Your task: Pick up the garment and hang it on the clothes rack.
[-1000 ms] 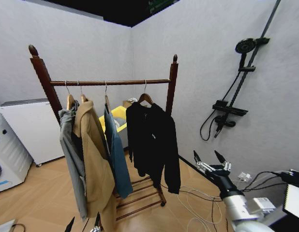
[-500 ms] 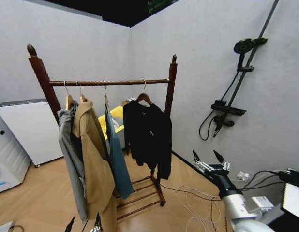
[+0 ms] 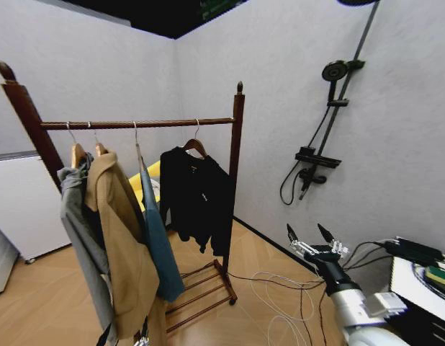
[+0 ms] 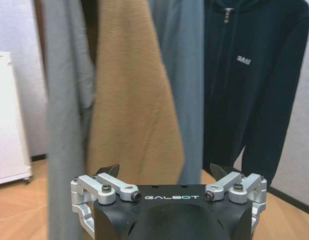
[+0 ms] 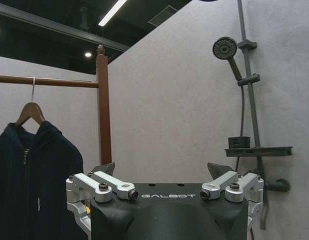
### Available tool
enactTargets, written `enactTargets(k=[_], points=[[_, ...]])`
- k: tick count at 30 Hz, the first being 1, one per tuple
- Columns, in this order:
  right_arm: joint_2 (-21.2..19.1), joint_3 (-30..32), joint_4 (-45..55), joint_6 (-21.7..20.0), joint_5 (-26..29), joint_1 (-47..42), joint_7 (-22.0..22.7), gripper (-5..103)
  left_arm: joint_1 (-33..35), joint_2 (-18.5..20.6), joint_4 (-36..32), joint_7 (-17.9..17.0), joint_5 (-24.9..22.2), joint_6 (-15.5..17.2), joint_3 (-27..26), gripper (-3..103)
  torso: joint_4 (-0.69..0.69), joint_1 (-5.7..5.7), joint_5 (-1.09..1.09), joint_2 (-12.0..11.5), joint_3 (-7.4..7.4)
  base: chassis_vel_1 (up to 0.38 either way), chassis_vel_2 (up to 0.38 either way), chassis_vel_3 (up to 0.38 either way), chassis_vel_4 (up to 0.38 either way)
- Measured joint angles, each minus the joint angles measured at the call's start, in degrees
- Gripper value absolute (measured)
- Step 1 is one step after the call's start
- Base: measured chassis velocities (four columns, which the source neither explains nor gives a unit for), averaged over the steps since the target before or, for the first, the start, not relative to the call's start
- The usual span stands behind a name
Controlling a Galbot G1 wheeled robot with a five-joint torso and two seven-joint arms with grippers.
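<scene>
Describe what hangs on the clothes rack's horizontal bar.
On the clothes rack: a grey garment, tan coat, teal jacket and black garment. Overlapping fabric hides most hangers.

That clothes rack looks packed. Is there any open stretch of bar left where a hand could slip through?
A bare stretch of bar lies between the black jacket's hanger hook and the right post. A wider gap sits between that hook and the teal jacket. It is crowded at the left end, where the tan coat and grey garment press together.

"GALBOT" marks both the left hand (image 4: 164, 172) and right hand (image 5: 163, 170) (white lettering).
</scene>
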Motion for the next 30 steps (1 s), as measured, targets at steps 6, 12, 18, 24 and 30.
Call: enactTargets(k=[6, 12, 18, 24, 30], points=[[0.0, 0.0, 0.0, 0.0, 0.0, 0.0, 0.0, 100, 0.0, 0.0, 0.0, 0.0, 0.0, 0.0, 0.0, 100, 0.00, 0.00, 0.00, 0.0, 0.00, -0.117, -0.123, -0.111, -0.115], [0.0, 0.0, 0.0, 0.0, 0.0, 0.0, 0.0, 100, 0.0, 0.0, 0.0, 0.0, 0.0, 0.0, 0.0, 100, 0.00, 0.00, 0.00, 0.0, 0.00, -0.135, -0.134, -0.118, -0.126], [0.0, 0.0, 0.0, 0.0, 0.0, 0.0, 0.0, 100, 0.0, 0.0, 0.0, 0.0, 0.0, 0.0, 0.0, 100, 0.01, 0.00, -0.01, 0.0, 0.00, -0.124, -0.114, -0.125, -0.118], [0.0, 0.0, 0.0, 0.0, 0.0, 0.0, 0.0, 100, 0.0, 0.0, 0.0, 0.0, 0.0, 0.0, 0.0, 100, 0.02, -0.01, 0.00, 0.0, 0.00, -0.113, -0.124, -0.102, -0.120], [0.0, 0.0, 0.0, 0.0, 0.0, 0.0, 0.0, 100, 0.0, 0.0, 0.0, 0.0, 0.0, 0.0, 0.0, 100, -0.01, 0.00, -0.02, 0.0, 0.00, -0.128, -0.103, -0.121, -0.147]])
